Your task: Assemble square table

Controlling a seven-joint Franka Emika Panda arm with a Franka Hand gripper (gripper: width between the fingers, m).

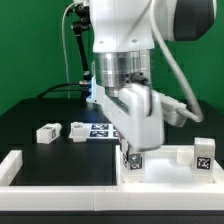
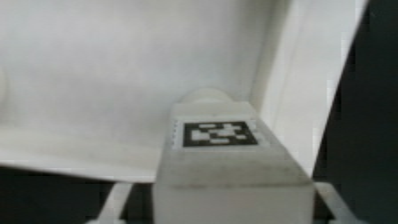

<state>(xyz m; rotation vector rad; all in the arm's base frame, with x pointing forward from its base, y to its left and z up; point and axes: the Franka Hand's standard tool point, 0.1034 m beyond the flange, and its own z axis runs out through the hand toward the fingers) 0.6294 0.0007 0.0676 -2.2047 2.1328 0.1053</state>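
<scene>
1. Claw (image 1: 135, 160) pointed straight down, closed narrow on held leg (image 2: 221, 150); pinched from two sides, w/ tagged face turned toward wrist cam.
2. Held leg hung over tabletop (image 1: 165, 172), nr the end on the exterior view's left. Couldn't tell whether its lower end touched the tabletop or sat in a socket, since it was hidden by claw and leg itself.
3. In wrist view, showed tabletop's plain white face behind held leg, w/ raised rim (image 2: 317, 80) running just beside it.
4. Tabletop lay flat on black counter (image 1: 40, 108), at the exterior view's lower right, just beside long white fence bar (image 1: 60, 190) along the front.
5. Second leg (image 1: 203, 155) stood upright at tabletop's end on the exterior view's right, tag facing cam, well apart from claw. Couldn't tell if seated in a socket.
6. Third leg (image 1: 47, 132) and fourth leg (image 1: 77, 129) lay loose on counter at the exterior view's left, near each other, apart from tabletop.
7. Marker board (image 1: 100, 130) lay flat on counter just beside fourth leg, partly hidden behind arm (image 1: 125, 60).
</scene>
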